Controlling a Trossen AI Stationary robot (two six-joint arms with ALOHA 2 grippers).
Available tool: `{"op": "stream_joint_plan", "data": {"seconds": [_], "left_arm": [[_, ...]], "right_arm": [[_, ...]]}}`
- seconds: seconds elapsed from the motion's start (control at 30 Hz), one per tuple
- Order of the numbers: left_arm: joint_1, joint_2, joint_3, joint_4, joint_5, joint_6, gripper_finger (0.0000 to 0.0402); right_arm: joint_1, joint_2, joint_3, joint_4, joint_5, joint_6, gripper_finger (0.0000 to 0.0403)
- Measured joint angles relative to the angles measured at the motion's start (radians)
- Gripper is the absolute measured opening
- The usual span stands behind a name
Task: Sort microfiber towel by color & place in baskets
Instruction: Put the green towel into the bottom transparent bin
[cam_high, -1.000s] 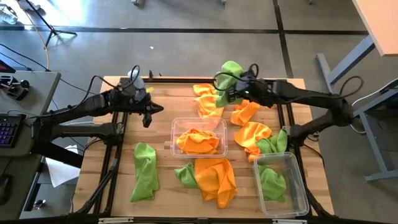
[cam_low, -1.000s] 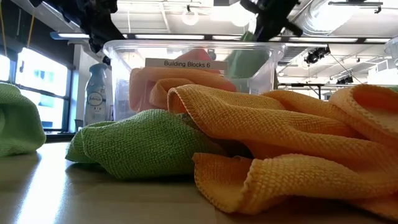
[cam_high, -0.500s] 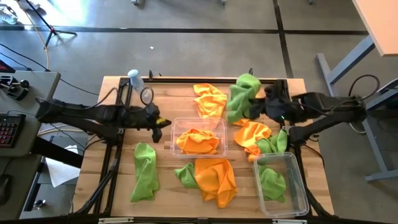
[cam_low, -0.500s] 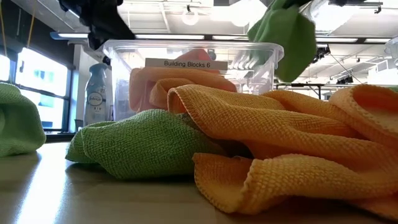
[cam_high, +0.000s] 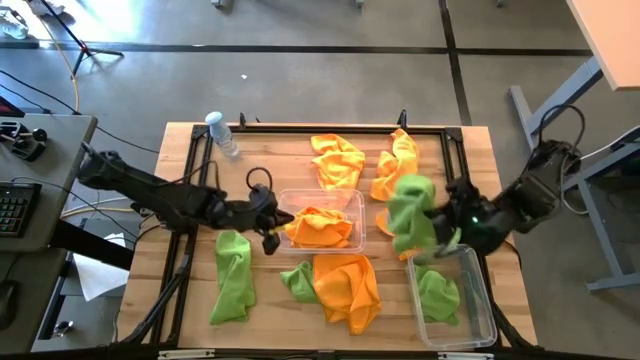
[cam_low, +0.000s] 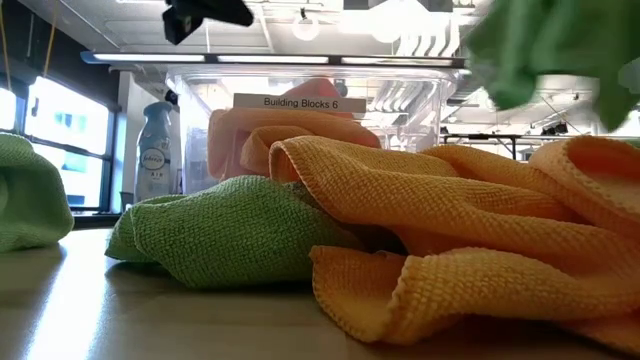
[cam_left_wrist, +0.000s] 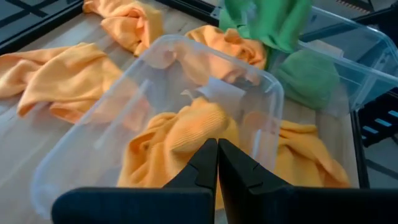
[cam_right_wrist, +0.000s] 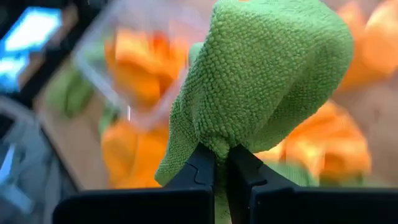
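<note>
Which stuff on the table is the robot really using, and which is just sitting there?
Part of the job:
- green towel pinched in the right tool
- orange towels and other green towels on the table
- basket with orange towels
- basket with a green towel
- left tool, shut and empty

Just lying about:
- water bottle

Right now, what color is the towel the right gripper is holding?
Lime green towel, pinched in the right gripper; right wrist view shows it best.

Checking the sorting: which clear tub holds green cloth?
The basket at the table's right front corner, holding one green towel; the middle basket holds orange.
</note>
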Motion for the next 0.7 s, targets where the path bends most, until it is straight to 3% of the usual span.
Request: {"op": "stream_joint_plan", "data": {"seconds": [0.27,0.47,0.7], "left_arm": [[-0.035,0.145,0.085,-0.001,-0.004,-0.044,0.0000],[-0.045,0.206,0.094,0.020,0.004,-0.089,0.0000],[-0.045,0.215,0.094,0.019,0.009,-0.103,0.0000]], "right_arm": [[0.194,0.053,0.001,-0.077,-0.318,0.215,0.0000],[0.327,0.127,0.001,0.001,-0.510,0.295,0.0000],[0.441,0.191,0.001,0.162,-0.544,0.319,0.0000]]}}
